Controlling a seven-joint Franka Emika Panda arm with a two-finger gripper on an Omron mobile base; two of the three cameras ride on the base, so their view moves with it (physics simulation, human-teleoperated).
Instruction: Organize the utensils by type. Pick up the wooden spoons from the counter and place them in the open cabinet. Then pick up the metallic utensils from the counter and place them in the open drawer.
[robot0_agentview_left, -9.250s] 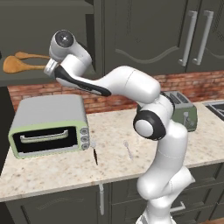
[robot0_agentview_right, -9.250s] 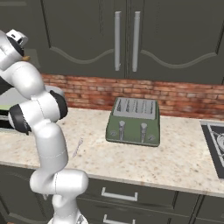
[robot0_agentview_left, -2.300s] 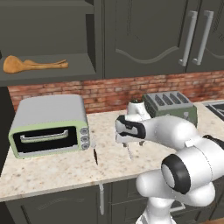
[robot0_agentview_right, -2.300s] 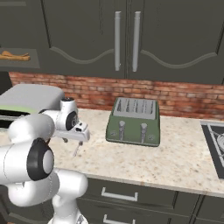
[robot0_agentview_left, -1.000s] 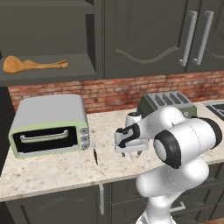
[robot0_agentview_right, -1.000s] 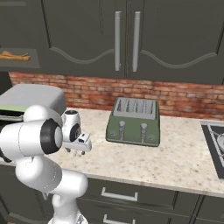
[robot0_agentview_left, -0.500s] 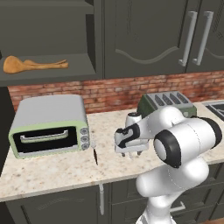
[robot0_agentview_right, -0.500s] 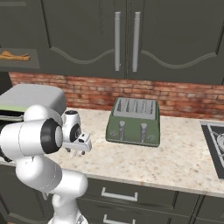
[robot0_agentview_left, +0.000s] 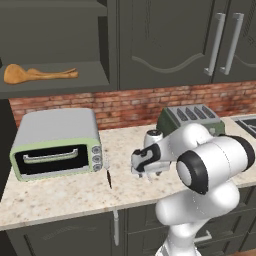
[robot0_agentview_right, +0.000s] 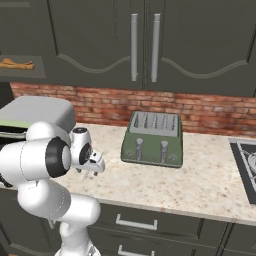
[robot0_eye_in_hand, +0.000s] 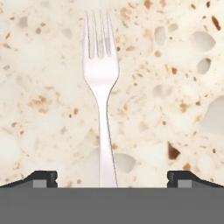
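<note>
A small silver fork (robot0_eye_in_hand: 101, 87) lies flat on the beige speckled counter (robot0_agentview_left: 60, 195). My gripper (robot0_eye_in_hand: 113, 179) hangs low right over its handle, open, with one fingertip (robot0_eye_in_hand: 41, 178) on each side and no contact. In the base views the gripper (robot0_agentview_left: 145, 172) (robot0_agentview_right: 87, 172) points down at the counter in front of the toaster. The black-and-silver knife (robot0_agentview_left: 108, 177) lies to its left, next to the toaster oven. Two wooden spoons (robot0_agentview_left: 40, 74) (robot0_agentview_right: 17, 64) rest on the shelf of the open cabinet (robot0_agentview_left: 60, 85). The open drawer is out of view.
A pale green toaster oven (robot0_agentview_left: 55, 142) stands at the left of the counter. A green toaster (robot0_agentview_left: 190, 120) (robot0_agentview_right: 152, 132) stands behind the arm against the brick wall. A stove top (robot0_agentview_right: 245, 170) lies at the far right. Closed drawer fronts (robot0_agentview_right: 135, 222) sit under the counter.
The arm has come down from the cabinet shelf to the counter and lowered over the fork. Over the last second it has stayed almost still, jaws wide.
</note>
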